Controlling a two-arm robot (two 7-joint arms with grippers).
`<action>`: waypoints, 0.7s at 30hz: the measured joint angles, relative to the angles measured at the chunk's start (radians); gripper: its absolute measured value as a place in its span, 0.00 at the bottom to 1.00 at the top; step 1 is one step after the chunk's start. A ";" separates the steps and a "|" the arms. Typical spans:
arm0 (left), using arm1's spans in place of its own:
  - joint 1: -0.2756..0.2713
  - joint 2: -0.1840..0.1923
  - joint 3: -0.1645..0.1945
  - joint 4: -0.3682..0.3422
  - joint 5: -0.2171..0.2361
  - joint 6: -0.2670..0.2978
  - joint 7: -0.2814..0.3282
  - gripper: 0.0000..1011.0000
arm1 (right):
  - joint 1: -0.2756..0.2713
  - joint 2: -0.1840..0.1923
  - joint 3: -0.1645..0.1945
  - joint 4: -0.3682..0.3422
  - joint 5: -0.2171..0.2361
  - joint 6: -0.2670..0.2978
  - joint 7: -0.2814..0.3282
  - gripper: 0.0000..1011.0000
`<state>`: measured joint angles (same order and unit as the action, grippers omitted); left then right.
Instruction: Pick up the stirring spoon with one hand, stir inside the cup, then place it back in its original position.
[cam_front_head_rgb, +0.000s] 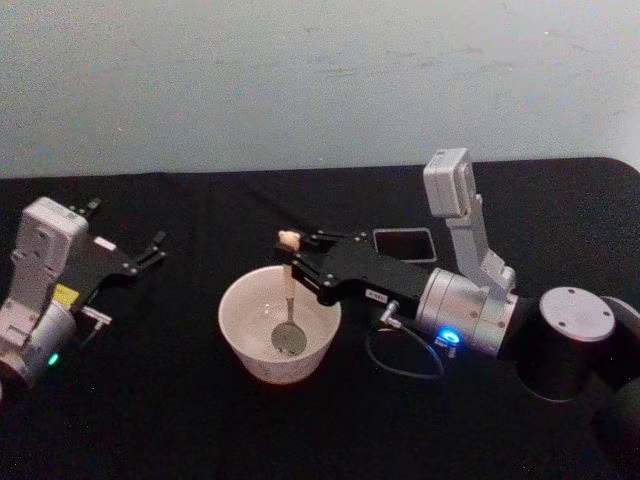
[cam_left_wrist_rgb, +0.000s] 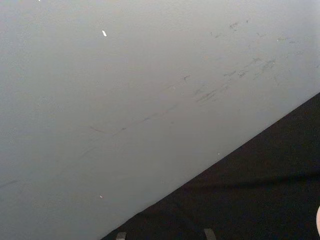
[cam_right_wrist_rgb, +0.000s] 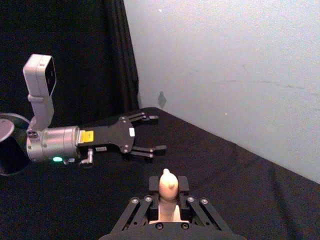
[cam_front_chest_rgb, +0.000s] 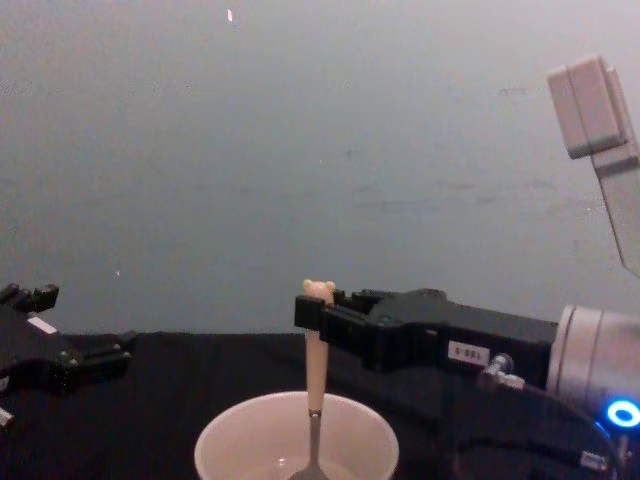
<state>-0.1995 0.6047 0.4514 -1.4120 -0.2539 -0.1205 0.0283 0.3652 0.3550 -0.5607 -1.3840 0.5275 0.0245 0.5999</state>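
The cream-white cup (cam_front_head_rgb: 262, 362) stands on the black table in front of me, and its rim (cam_front_chest_rgb: 228, 436) shows low in the chest view. The stirring spoon (cam_front_head_rgb: 288, 300) stands nearly upright inside it. Its shiny bowl (cam_front_head_rgb: 287, 339) rests on the cup's bottom and its bear head (cam_front_chest_rgb: 318, 291) points up. My right gripper (cam_front_head_rgb: 296, 265) reaches in from the right and is shut on the cream handle (cam_front_chest_rgb: 315, 352) just below the bear head (cam_right_wrist_rgb: 167, 182). My left gripper (cam_front_head_rgb: 128, 232) is parked open at the table's left, well apart from the cup.
A dark grey square-mouthed holder (cam_front_head_rgb: 403, 243) stands behind my right gripper, right of the cup. A cable loops on the table under the right wrist (cam_front_head_rgb: 400, 355). A pale wall closes off the table's far edge. The left gripper (cam_right_wrist_rgb: 156, 134) shows across the table, open.
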 joint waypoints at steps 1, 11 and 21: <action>0.000 0.000 0.000 0.000 0.000 0.000 0.000 0.99 | 0.001 -0.002 -0.001 0.000 0.002 0.000 0.000 0.21; 0.000 0.000 0.000 0.000 0.000 0.000 0.000 0.99 | 0.026 -0.031 -0.011 0.025 0.010 -0.010 -0.009 0.21; 0.000 0.000 0.000 0.000 0.000 0.000 0.000 0.99 | 0.043 -0.042 0.000 0.044 0.019 -0.016 -0.022 0.21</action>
<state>-0.1995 0.6047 0.4514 -1.4120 -0.2539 -0.1205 0.0282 0.4081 0.3125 -0.5609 -1.3403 0.5465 0.0081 0.5775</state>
